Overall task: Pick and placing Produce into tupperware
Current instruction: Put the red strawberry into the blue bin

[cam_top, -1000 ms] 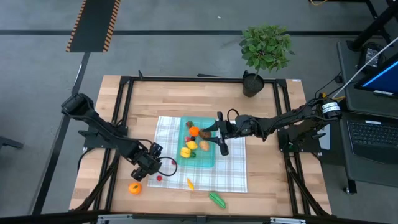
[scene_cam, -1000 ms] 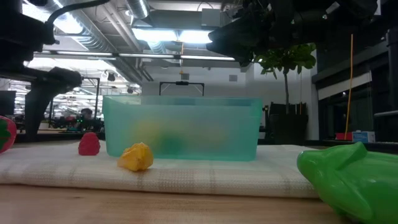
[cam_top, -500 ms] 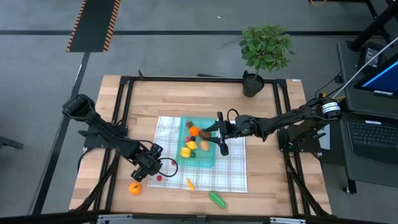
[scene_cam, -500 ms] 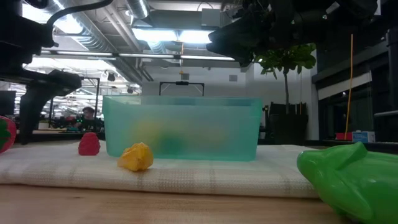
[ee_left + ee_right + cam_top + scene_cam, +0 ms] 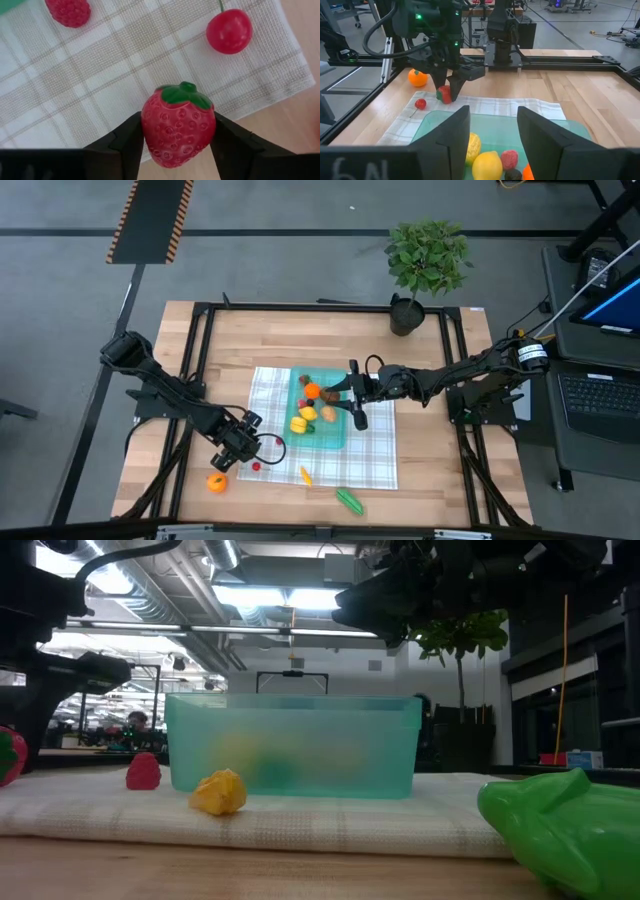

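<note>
My 2 arms are dark, near black, built of jointed tubular links on blocky bases. My left arm (image 5: 165, 395) carries a looping black cable beside the left gripper (image 5: 232, 450). My right arm (image 5: 455, 373) wears a pale band with a dark ring near its far joint, and a black cable arcs over its wrist. My right gripper (image 5: 355, 402) ends in 2 long, flat, matte black fingers (image 5: 447, 136). My left fingers (image 5: 129, 142) are matte black too, with angular, wedge-shaped pads. A green light glows on my left wrist housing (image 5: 420, 17).
</note>
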Tool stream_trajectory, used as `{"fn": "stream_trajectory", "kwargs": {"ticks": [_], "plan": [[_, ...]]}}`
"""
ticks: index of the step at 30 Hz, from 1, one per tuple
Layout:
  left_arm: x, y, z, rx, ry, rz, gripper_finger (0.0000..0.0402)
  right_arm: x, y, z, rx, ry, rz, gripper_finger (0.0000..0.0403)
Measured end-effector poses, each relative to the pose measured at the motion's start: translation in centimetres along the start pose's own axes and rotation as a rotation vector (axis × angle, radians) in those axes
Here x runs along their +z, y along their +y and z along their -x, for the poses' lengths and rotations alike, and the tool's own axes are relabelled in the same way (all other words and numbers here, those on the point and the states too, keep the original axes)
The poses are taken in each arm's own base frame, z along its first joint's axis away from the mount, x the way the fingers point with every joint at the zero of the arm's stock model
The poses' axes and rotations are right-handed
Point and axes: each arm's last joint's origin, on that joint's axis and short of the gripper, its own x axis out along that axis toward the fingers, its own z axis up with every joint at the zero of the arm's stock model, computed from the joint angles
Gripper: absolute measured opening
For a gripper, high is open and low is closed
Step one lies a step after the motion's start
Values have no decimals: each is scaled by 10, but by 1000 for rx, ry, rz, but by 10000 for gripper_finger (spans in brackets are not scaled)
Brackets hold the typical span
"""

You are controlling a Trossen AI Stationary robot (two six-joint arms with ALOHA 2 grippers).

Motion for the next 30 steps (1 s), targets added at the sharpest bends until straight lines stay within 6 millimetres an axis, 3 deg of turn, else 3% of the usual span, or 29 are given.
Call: {"fn": "stream_trajectory", "kwargs": {"ticks": [17, 23, 30], "plan": [[2, 1, 9, 5, 28, 26, 186, 0, 0, 0, 0, 2, 0, 166], [1, 9, 33, 8, -56, 57, 186, 0, 0, 0, 0, 2, 3, 166], [-6, 19, 75, 35, -274, 102, 185, 0, 0, 0, 0, 2, 12, 166]]}}
